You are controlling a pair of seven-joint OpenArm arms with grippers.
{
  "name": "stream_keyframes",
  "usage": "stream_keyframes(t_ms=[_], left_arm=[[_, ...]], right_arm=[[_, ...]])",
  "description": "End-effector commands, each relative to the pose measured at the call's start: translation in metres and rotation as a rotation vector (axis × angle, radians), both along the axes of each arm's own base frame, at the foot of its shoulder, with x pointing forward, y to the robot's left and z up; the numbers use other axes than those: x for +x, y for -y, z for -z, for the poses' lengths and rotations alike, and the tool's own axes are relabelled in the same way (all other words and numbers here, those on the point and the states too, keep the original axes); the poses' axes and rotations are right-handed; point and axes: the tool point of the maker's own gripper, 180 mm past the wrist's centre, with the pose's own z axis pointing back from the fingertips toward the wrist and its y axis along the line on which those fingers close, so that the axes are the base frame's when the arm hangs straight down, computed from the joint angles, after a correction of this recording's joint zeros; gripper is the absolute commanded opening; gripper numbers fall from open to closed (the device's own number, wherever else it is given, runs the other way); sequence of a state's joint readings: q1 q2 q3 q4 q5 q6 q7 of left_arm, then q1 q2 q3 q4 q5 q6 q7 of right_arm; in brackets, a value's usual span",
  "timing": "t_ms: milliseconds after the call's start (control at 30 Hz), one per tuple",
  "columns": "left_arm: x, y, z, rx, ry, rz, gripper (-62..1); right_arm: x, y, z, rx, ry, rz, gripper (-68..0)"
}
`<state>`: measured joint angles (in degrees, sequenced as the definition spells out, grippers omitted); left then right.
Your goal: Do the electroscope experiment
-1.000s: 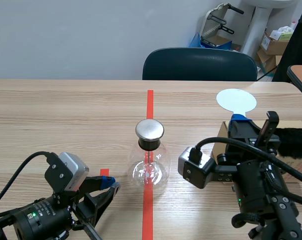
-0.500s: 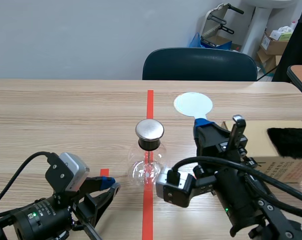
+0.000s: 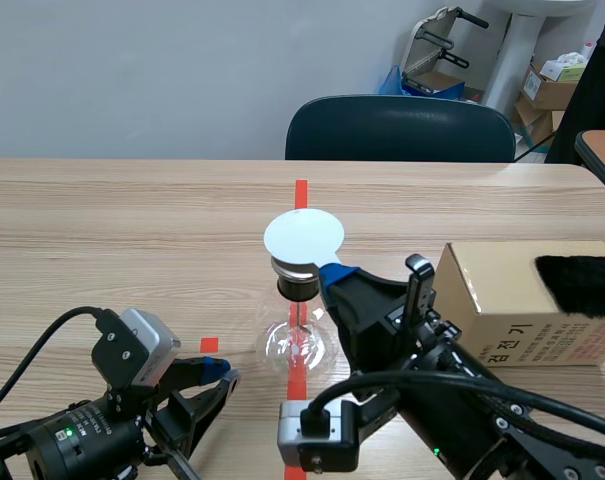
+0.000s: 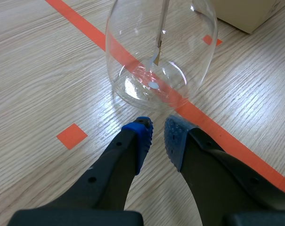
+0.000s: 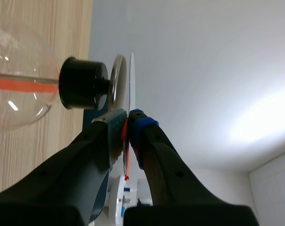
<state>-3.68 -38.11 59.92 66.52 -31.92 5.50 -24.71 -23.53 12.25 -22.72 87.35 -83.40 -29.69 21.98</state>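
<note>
Right pincer (image 3: 334, 276) is clenched on the stem of the white disc (image 3: 303, 235); the disc sticks out past its fingertips and shows edge-on in the right wrist view. The disc face is right against the metal cap (image 5: 118, 81) of the electroscope (image 3: 300, 345); can't tell whether it's touching or a hair apart.

Left pincer (image 4: 158, 134) sits low on the bench (image 3: 132, 230), pads all but together with nothing between them; the flask base is just ahead of its tips, not touching.

Handling, my read:
- Disc: thin, light, likely flexes a bit; hold it by the stem only and keep the pads off the face. The grip is narrow, so it could twist if the face is pressed hard on the cap.
- Electroscope: thin glass bulb (image 4: 161, 52), fragile and slippery. The black stopper (image 5: 81, 89) and cap put weight up high, so it probably slides or tips on the wood under a side push; contact should be light and square to the cap.
- If it needs steadying, take it at the stopper or neck, not the bulb wall; the pads could slip on the curved glass.
- The foil leaf (image 4: 154, 59) on the rod inside is delicate; any jolt would shake it and spoil the reading.

Cardboard box (image 3: 502, 300) with the black fur (image 3: 582, 285) on top stands beside the right pincer, on its outer side.
</note>
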Motion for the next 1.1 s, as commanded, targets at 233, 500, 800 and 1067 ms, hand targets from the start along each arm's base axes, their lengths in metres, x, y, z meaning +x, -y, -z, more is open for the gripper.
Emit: stream_keyframes(t_ms=[233,500,800,1067], left_arm=[[0.0023,0.0081,-0.0113,-0.04,0.024,0.006,-49.3],[0.0023,0.0081,-0.0113,-0.04,0.024,0.006,-49.3],[0.0023,0.0081,-0.0113,-0.04,0.024,0.006,-49.3],[0.0023,0.0081,-0.0113,-0.04,0.024,0.006,-49.3]], right_arm=[[-0.0039,-0.0054,-0.0035,-0.012,0.024,-0.064,-66.5],[-0.0038,-0.0054,-0.0035,-0.012,0.024,-0.064,-66.5],[-0.0038,-0.0054,-0.0035,-0.012,0.024,-0.064,-66.5],[-0.0038,-0.0054,-0.0035,-0.012,0.024,-0.064,-66.5]])
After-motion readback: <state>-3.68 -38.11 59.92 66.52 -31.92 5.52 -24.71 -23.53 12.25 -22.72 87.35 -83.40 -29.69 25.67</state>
